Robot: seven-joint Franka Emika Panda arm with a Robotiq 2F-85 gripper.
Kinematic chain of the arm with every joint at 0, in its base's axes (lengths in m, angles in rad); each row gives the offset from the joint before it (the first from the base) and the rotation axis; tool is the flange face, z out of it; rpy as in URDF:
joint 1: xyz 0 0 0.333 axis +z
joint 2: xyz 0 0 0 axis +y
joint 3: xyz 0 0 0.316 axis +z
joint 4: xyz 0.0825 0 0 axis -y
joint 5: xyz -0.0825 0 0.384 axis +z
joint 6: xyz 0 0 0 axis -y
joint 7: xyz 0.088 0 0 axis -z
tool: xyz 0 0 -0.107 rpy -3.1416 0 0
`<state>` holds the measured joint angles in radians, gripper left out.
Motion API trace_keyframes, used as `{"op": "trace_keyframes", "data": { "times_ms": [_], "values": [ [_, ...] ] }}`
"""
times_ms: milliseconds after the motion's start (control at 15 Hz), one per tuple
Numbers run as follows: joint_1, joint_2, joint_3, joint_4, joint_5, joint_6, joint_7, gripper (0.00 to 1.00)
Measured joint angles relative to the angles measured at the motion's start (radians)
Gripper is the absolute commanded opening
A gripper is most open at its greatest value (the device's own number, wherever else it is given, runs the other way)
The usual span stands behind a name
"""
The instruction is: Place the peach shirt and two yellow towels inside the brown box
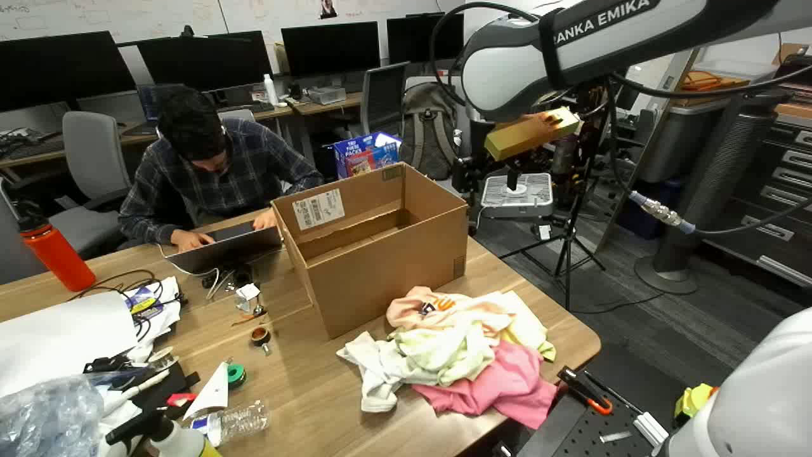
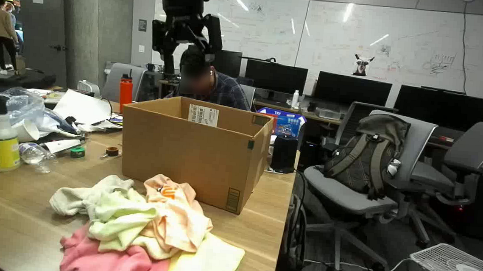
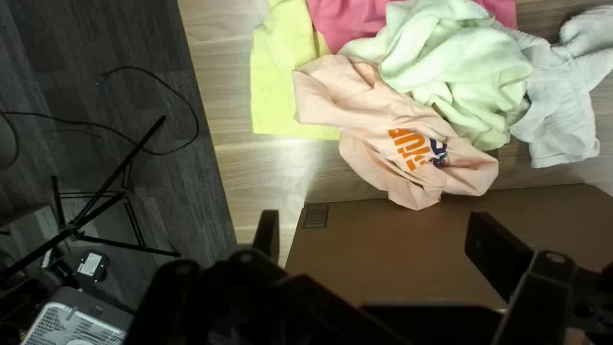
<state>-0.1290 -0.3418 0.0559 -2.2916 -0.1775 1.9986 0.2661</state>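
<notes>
The peach shirt (image 1: 472, 311) with an orange print lies crumpled on the table against the box in both exterior views (image 2: 177, 226); it also shows in the wrist view (image 3: 364, 110). A pale yellow-green towel (image 2: 119, 216) lies bunched beside it (image 3: 459, 57). A bright yellow towel (image 2: 211, 261) lies partly under the shirt (image 3: 275, 86). The open-topped brown box (image 1: 393, 266) stands upright behind the pile (image 2: 181, 148); its floor is mostly hidden. My gripper (image 2: 189, 61) is open and empty, high above the box; its fingers spread over the box wall in the wrist view (image 3: 376, 242).
A pink cloth (image 1: 501, 387) and a greyish-white cloth (image 1: 374, 368) lie in the same pile. A person (image 1: 209, 152) sits at a laptop (image 1: 228, 247) behind the box. A red bottle (image 1: 57, 254), a spray bottle (image 2: 1, 135) and clutter cover the table's other side.
</notes>
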Motion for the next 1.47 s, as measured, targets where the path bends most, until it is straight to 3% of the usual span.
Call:
{"op": "trace_keyframes", "data": {
  "times_ms": [1467],
  "values": [
    [0.006,0.028,-0.004,-0.001,-0.003,-0.006,0.004,1.00]
  ]
}}
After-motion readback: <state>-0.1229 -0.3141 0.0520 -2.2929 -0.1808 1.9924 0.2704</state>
